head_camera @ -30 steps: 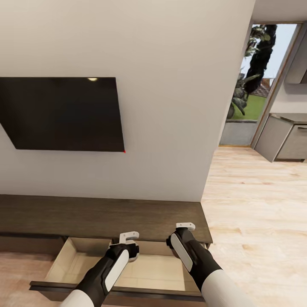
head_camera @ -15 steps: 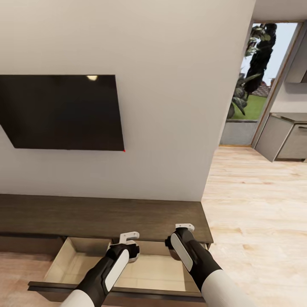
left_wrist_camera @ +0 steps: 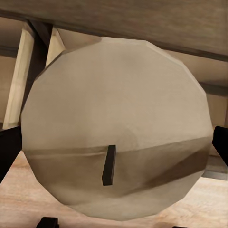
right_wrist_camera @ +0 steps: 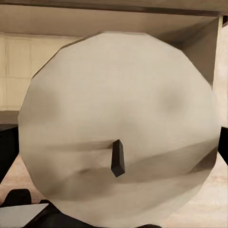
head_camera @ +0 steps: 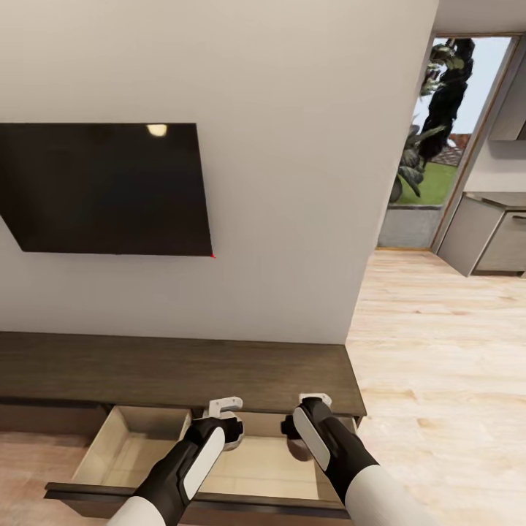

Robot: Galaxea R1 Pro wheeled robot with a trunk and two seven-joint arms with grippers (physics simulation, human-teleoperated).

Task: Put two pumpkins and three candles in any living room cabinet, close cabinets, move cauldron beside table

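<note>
The cabinet is a long low dark-brown unit under a wall TV, and its drawer is pulled out, showing a pale wood inside. Both arms reach over that drawer. My left gripper is shut on a candle, a grey-beige cylinder seen end-on with its dark wick, with a dark finger at its side. My right gripper is shut on another candle, a dark finger beside it. In the head view the wrists partly hide both candles. The pumpkins and cauldron are out of view.
A black TV hangs on the white wall above the cabinet. To the right, light wood floor runs to a glass door and grey kitchen cupboards. The drawer front juts toward me.
The head view has shifted slightly. My right gripper has sunk a little toward the open drawer; the left has barely moved. Both stay shut on their candles.
</note>
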